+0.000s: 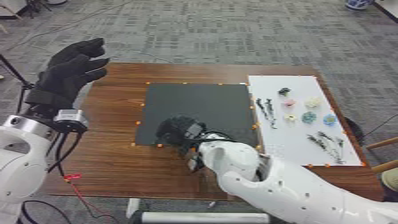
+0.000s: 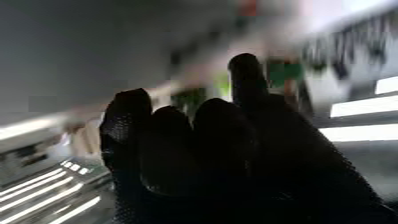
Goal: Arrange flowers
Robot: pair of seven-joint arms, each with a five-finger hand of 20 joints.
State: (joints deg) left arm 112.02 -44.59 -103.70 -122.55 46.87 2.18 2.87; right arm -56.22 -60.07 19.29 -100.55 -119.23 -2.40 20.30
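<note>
White sheet [image 1: 302,86] with flowers [image 1: 309,117] rightward of the right hand [image 1: 180,128], fingers curled shut, apparently empty.

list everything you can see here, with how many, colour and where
pink flower: 1, pink, on the white sheet
cream flower: 1, cream, right of the pink one
pale yellow flower: 1, below the pink one
blue flowers: 2, blue, right of the pale yellow one
dark tuft: 1, above the pink one
dark sprigs: about 2, sheet's left side
leafy sprigs: several, dark green, sheet's lower right
white sheet: 1, table's right
black mat: 1, mid-table
table: 1, brown, on grey carpet
left hand: 1, black, raised at table's left
right hand: 1, black, over the mat
</note>
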